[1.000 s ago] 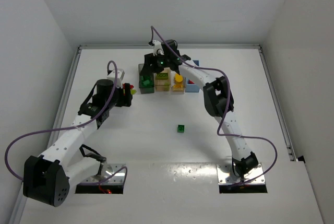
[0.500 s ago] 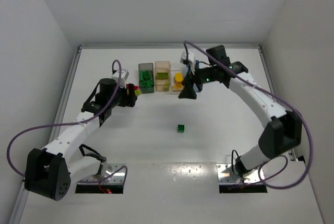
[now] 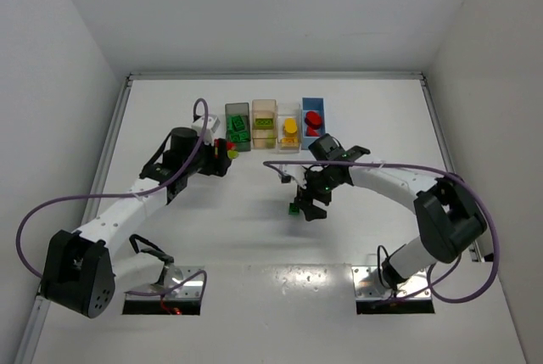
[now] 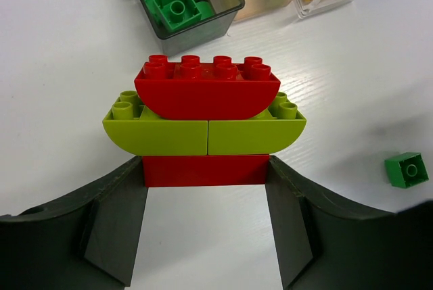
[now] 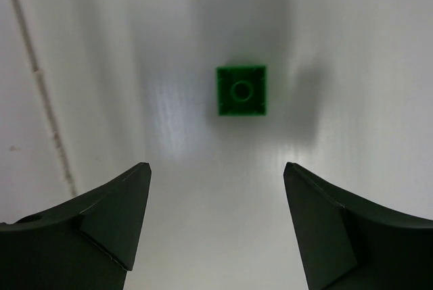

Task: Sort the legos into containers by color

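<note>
My left gripper (image 3: 223, 151) is shut on the bottom red brick (image 4: 205, 170) of a stuck-together stack: a curved red brick (image 4: 206, 87) on two lime green bricks (image 4: 203, 128). It hangs just in front of the dark grey bin (image 3: 237, 111), which holds dark green bricks (image 4: 177, 6). My right gripper (image 3: 305, 207) is open and empty, over a small dark green brick (image 5: 241, 90) that lies alone on the table ahead of its fingertips. This brick also shows in the left wrist view (image 4: 406, 169).
Four bins stand in a row at the back. After the dark grey one come a tan bin (image 3: 265, 109) with lime bricks, a clear bin (image 3: 290, 109) with yellow bricks, and a blue bin (image 3: 314, 103) with red bricks. White walls surround the table.
My right arm has swung from the bins down and toward the front, ending over the lone dark green brick. My left gripper has carried its stack slightly right, toward the bins.
</note>
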### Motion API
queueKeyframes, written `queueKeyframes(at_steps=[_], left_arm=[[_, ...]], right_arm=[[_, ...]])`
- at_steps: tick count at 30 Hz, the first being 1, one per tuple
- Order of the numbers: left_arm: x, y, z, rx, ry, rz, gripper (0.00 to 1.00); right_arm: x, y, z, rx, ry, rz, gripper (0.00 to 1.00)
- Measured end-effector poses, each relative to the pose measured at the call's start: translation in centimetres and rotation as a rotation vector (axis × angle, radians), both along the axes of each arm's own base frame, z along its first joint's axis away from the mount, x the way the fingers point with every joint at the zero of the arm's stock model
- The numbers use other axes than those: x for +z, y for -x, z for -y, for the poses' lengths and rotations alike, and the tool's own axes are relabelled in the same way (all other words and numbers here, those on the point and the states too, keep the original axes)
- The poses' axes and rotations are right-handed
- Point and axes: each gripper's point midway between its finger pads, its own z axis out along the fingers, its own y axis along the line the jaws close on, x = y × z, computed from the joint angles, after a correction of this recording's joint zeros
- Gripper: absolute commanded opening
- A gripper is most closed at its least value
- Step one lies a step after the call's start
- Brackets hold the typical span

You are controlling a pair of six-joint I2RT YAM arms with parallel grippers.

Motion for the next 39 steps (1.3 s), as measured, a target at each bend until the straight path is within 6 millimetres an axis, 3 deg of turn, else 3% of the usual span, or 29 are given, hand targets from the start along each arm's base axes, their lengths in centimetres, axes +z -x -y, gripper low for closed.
queueKeyframes(at_steps=[5, 13, 16, 20, 23, 27, 29, 34, 36, 39], left_arm=[[0.1, -0.2, -0.1, 0.007, -0.004, 0.005, 0.43], [0.3, -0.5, -0.4, 0.026, -0.018, 0.019, 0.43], [0.3, -0.5, -0.6, 0.030, -0.025, 0.021, 0.43], [0.3, -0.6, -0.8, 0.034, -0.036, 0.026, 0.43], [0.2, -0.6, -0.9, 0.035, -0.044, 0.028, 0.43], [0.1, -0.8, -1.0, 0.039, -0.048, 0.024, 0.43], [0.1, -0.8, -1.2, 0.044, -0.051, 0.024, 0.43], [0.3, -1.4, -2.3, 0.079, -0.054, 0.028, 0.43], [0.6, -1.8, -3.1, 0.104, -0.049, 0.035, 0.43], [0.8, -2.2, -4.2, 0.143, -0.040, 0.038, 0.43]], right_arm=[[-0.8, -2.2, -1.7, -0.003, 0.013, 0.110, 0.80], [-3.8, -2.2, -3.0, 0.026, 0.075, 0.082, 0.78], [-4.0, -2.4, -3.4, 0.027, 0.077, 0.076, 0.68], [-4.1, -3.3, -4.1, 0.027, 0.077, 0.075, 0.38], [-4.1, -3.4, -4.3, 0.028, 0.080, 0.072, 0.21], [-4.1, -3.1, -4.3, 0.036, 0.092, 0.049, 0.05], [-3.9, -2.8, -4.3, 0.041, 0.095, 0.031, 0.04], [-1.4, -3.8, -4.2, 0.011, 0.068, 0.015, 0.02], [1.2, -6.3, -4.6, -0.029, 0.018, 0.050, 0.02], [6.8, -11.6, -6.6, -0.113, -0.105, 0.162, 0.02]])
